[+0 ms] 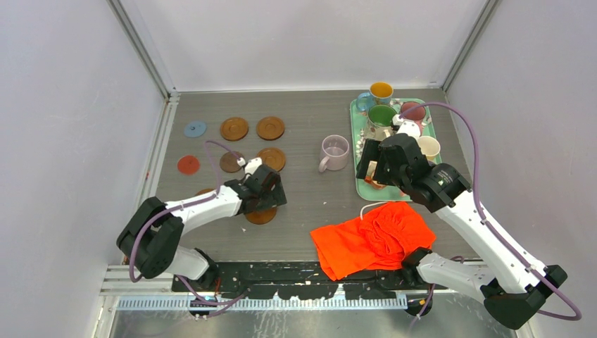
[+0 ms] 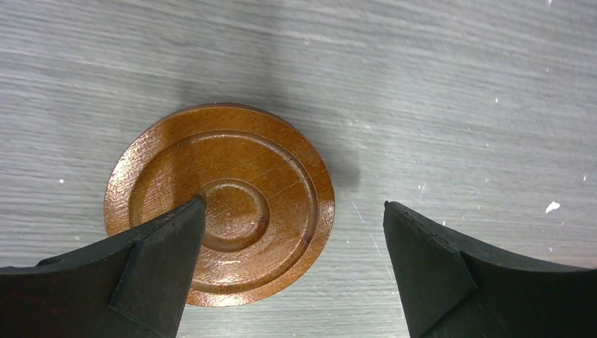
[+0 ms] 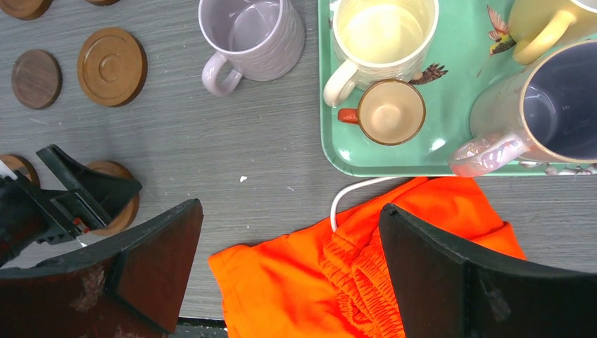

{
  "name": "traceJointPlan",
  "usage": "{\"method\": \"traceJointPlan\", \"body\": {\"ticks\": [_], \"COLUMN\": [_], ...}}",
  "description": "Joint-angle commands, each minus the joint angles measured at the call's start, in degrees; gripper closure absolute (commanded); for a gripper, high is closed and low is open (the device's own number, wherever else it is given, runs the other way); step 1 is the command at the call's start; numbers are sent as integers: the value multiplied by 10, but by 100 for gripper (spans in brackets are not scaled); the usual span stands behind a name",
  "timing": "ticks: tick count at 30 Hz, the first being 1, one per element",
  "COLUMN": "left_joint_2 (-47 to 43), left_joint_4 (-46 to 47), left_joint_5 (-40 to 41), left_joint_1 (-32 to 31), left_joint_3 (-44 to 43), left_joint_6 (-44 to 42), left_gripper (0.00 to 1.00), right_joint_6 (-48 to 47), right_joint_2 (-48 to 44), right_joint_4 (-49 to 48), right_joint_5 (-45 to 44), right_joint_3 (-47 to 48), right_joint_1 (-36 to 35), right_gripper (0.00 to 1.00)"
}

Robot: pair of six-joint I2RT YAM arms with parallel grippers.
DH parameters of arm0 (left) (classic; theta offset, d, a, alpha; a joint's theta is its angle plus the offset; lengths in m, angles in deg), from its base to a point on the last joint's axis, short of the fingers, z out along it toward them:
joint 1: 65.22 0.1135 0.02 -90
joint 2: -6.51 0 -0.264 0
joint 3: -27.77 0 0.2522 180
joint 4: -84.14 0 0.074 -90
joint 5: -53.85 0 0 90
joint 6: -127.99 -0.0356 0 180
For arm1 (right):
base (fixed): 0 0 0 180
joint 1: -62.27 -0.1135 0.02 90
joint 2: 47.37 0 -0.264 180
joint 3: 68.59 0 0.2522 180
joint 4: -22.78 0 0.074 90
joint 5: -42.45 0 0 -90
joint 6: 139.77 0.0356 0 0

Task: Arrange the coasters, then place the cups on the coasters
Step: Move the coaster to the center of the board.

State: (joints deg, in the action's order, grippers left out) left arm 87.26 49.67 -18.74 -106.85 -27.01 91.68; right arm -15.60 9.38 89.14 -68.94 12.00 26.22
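Both sets of jaws are spread wide with nothing in them. My left gripper [image 2: 292, 208] hangs over a brown coaster [image 2: 232, 176] near the front of the table [image 1: 310, 201]. The other coasters [image 1: 270, 127] sit in a loose group further back.

My worry is that one finger is over the disc's middle and the other is well off its rim. If I come down like this, I reckon it'll skid sideways instead of getting pinched. It's flat and glossy too.

The lilac mug [image 1: 335, 151] stands alone mid-table, not on a coaster. The rest of the mugs [image 1: 382, 115] are crammed on the green tray [image 1: 353, 127]. My right gripper [image 3: 290, 208] is over the tray beside the orange cloth [image 1: 373, 236], so I could easily snag it or clip a neighbouring handle.
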Motion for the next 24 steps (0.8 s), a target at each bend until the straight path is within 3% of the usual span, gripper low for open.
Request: {"method": "traceJointPlan", "body": {"ticks": [1,14,24], "left_joint_2": [7,24,6], "left_joint_4": [6,14,-4], "left_joint_5": [-19,-46,-34], "left_joint_1": [39,103,111], "left_joint_3": [9,5,10], "left_joint_6": [-31,-57,-59], "left_gripper": [0,0,0], "right_joint_6": [-5,-10,-11], "right_joint_2": [-4,-3,-7], "right_joint_4": [2,3,4], "right_joint_5": [-10,-8,-12], "right_joint_3": [18,21,19], "right_joint_1": [-3,-3,-3], "right_gripper": [0,0,0]}}
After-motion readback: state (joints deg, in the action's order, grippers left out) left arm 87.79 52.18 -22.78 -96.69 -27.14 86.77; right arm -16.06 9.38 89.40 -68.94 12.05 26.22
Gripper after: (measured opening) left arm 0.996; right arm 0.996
